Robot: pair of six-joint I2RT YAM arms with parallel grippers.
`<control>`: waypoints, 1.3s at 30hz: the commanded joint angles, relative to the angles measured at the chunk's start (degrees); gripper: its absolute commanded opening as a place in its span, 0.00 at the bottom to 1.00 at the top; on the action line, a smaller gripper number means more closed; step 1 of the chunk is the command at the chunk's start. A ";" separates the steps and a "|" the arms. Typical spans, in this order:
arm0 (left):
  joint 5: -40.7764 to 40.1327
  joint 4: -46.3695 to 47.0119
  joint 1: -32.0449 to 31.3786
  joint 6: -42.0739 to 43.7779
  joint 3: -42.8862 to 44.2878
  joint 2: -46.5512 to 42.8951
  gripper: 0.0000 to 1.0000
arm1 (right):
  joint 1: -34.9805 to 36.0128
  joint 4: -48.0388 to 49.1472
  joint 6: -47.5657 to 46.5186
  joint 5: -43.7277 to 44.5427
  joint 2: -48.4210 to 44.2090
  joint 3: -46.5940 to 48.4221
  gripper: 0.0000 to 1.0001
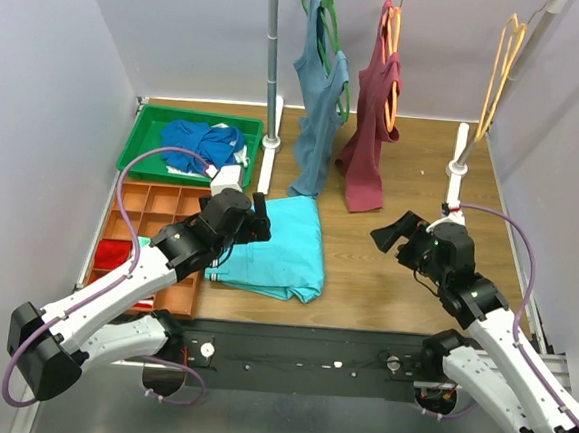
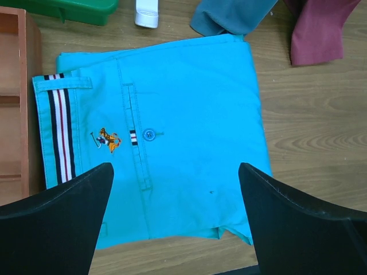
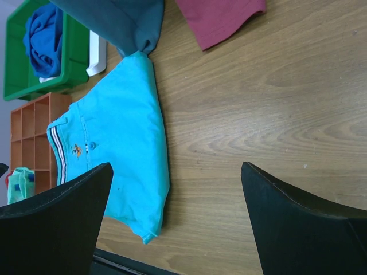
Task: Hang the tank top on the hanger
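So the tank top (image 1: 200,141) is deep royal blue, crumpled in a heap in the green tray (image 1: 147,137), back left of the counter (image 1: 394,295). The hanger (image 1: 502,68) hangs bare, far right. The left gripper (image 2: 175,166) is spread wide over a folded turquoise garment (image 2: 189,114), and the right gripper (image 3: 176,166) is wide apart too.

**Tank top** (image 1: 201,141): royal blue cloth, shown crumpled in a loose heap inside the green tray (image 1: 133,142) at the far left of the counter (image 1: 385,274). **Hanger** (image 1: 502,68): thin, light orange and triangular, shown bare, hung by its hook from the pale rod (image 1: 554,5) at upper right, well apart from the tank top.
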 commanded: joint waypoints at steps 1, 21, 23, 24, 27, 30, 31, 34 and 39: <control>-1.51 0.71 -0.06 0.12 0.40 -0.06 0.99 | 0.25 -2.50 0.46 1.68 -1.96 -0.25 1.00; -3.43 7.22 24.36 -0.58 22.44 23.64 0.99 | 0.25 -0.56 -1.91 -1.39 -1.87 -0.70 1.00; -4.93 5.12 28.21 -0.40 26.74 31.28 0.96 | 0.25 -0.48 -2.09 -2.71 -1.78 -0.17 1.00; -5.29 4.76 29.28 -0.23 30.25 33.57 0.95 | 0.25 -0.48 -2.17 -3.15 -1.78 0.01 1.00; -5.20 3.45 32.36 2.13 37.97 43.50 0.86 | 0.25 -0.47 -2.26 -5.35 -2.04 0.53 1.00; -4.59 1.15 33.60 4.77 45.89 53.26 0.83 | 0.25 -0.56 -2.53 -5.62 -2.39 1.23 1.00; -2.76 1.41 33.60 6.96 47.14 56.59 0.80 | 0.25 -0.74 -2.70 -5.62 -2.48 1.41 1.00; 1.28 5.01 33.42 9.61 48.39 59.34 0.77 | 0.16 -0.74 -3.49 -4.66 -2.57 1.68 1.00; 3.67 9.76 32.72 11.37 47.07 59.96 0.73 | 0.24 -0.65 -4.72 -4.56 -1.26 1.33 1.00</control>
